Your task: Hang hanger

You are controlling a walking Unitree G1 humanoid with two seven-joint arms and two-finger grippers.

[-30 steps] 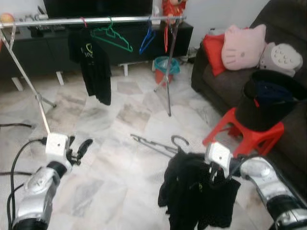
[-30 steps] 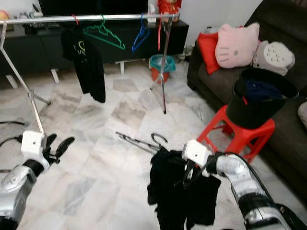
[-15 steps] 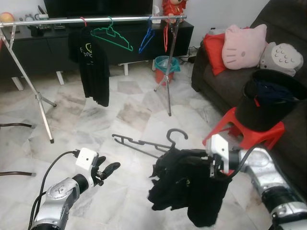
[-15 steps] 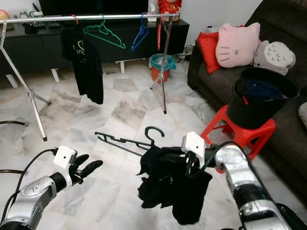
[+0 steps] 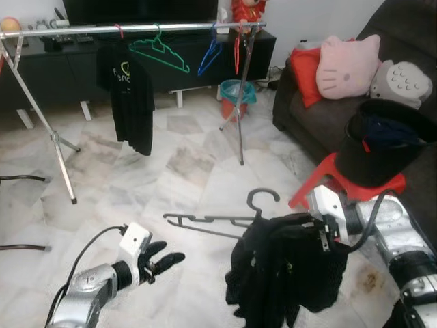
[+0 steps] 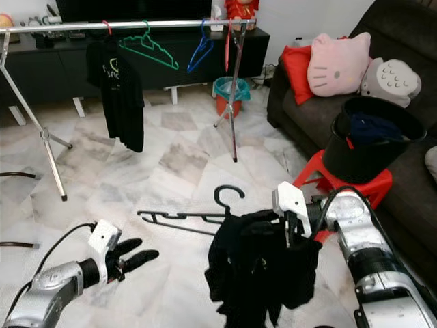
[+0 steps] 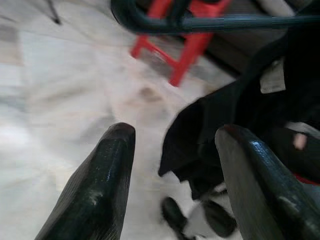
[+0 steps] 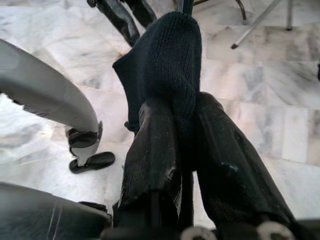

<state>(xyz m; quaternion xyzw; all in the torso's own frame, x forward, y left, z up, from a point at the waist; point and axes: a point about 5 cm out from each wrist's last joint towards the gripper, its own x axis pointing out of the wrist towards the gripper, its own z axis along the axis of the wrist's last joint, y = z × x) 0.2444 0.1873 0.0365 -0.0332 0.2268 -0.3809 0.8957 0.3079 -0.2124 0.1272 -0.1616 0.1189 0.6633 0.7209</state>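
A black hanger (image 5: 205,221) with its hook (image 5: 263,198) up carries a black garment (image 5: 287,270), held low over the marble floor. My right gripper (image 5: 321,231) is shut on the garment's fabric (image 8: 172,85) at the hanger's right shoulder. My left gripper (image 5: 169,260) hovers open near the floor, to the left of the garment and below the hanger's bare left arm; between its fingers (image 7: 100,180) nothing is held. The silver clothes rail (image 5: 136,29) stands at the back with a black T-shirt (image 5: 131,99) and green (image 5: 160,51), blue (image 5: 208,58) and red hangers.
A red stool (image 5: 345,195) bearing a black bucket (image 5: 382,140) stands just behind my right arm, with a dark sofa (image 5: 307,119) and cushions behind. A teal bucket (image 5: 237,92) sits by the rail's right leg. A dark TV cabinet lines the back wall.
The right gripper has carried the garment and hanger a little to the right, and the hanger now lies more level. My left gripper has reached further right toward the garment.
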